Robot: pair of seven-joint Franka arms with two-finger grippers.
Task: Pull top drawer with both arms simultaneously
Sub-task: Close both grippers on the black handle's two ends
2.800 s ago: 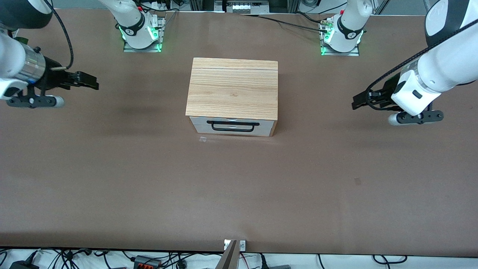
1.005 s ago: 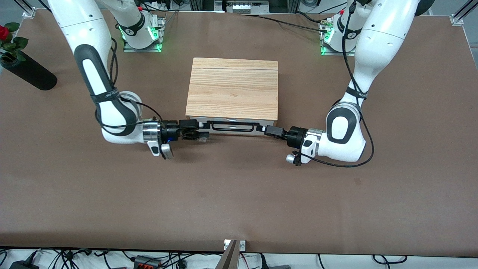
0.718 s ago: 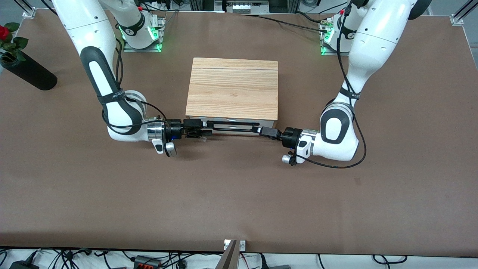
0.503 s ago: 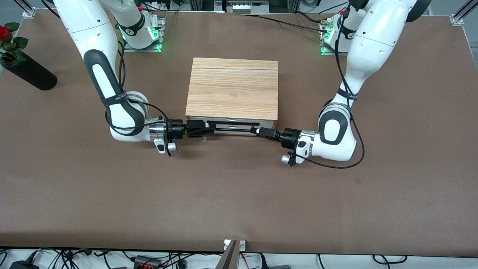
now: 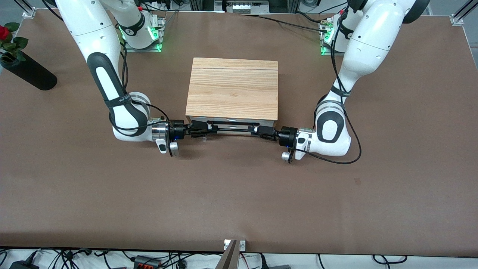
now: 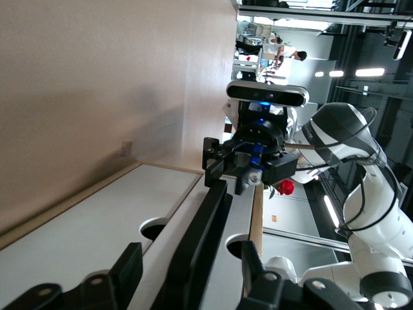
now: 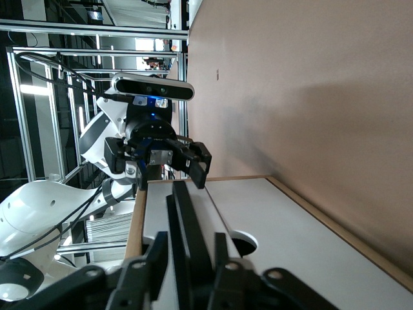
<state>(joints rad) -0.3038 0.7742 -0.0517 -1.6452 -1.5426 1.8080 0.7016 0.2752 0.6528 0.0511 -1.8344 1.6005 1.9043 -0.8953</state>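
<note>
The wood-grain cabinet [image 5: 233,87] stands mid-table. Its top drawer [image 5: 231,127] is closed, with its white front and long black bar handle [image 5: 231,123] facing the front camera. My right gripper [image 5: 204,130] is open at the handle's end toward the right arm; in the right wrist view [image 7: 187,255] its fingers stand close on either side of the handle [image 7: 187,213]. My left gripper [image 5: 257,130] is open at the handle's other end; in the left wrist view [image 6: 190,271] its fingers straddle the handle [image 6: 206,226] widely. Each wrist view shows the other gripper farther along the bar.
A black vase [image 5: 26,73] with a red rose [image 5: 3,31] stands at the right arm's end of the table. A small white scrap [image 5: 203,139] lies on the brown table just in front of the drawer.
Both arms came down from the table's ends to the drawer front. Over the last second both grippers slid inward along the handle. The drawer has not moved.
</note>
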